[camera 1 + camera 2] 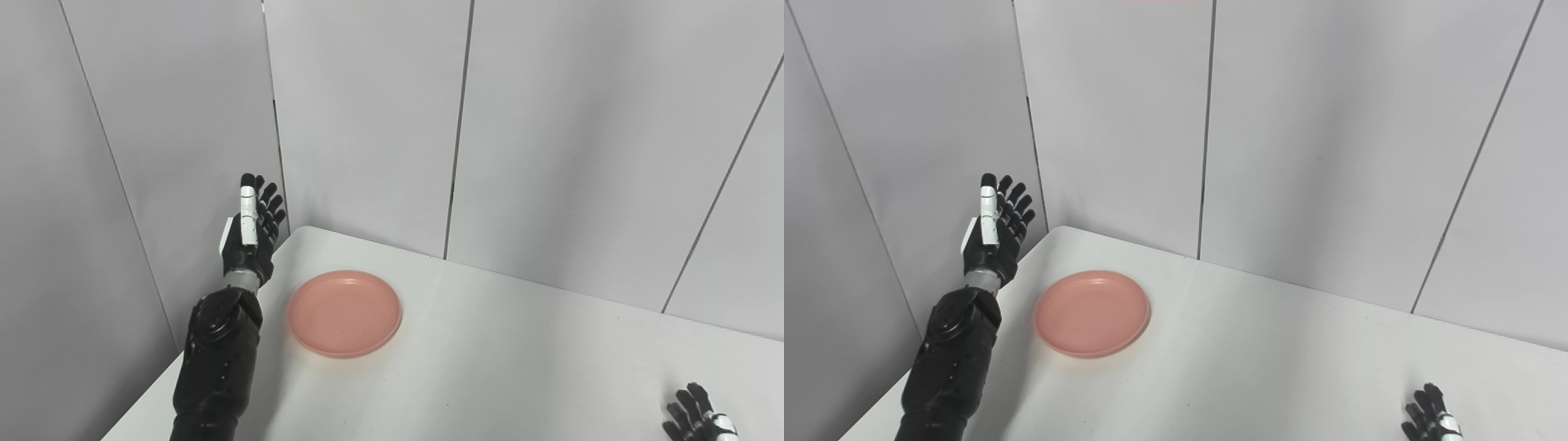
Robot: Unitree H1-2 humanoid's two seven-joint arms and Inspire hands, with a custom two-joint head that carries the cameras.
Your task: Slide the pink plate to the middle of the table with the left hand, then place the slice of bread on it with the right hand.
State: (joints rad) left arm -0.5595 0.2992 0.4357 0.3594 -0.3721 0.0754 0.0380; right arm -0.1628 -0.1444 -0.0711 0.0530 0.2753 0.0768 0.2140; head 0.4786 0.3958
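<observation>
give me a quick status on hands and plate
Left hand open, raised beside the pink plate, not touching. Right hand open, low at near right. Plate empty; no bread in view. Nothing in the way.

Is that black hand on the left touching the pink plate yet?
Apart. In the left eye view the left hand is raised beside the table's corner, fingers spread, with bare white table showing between it and the pink plate.
</observation>
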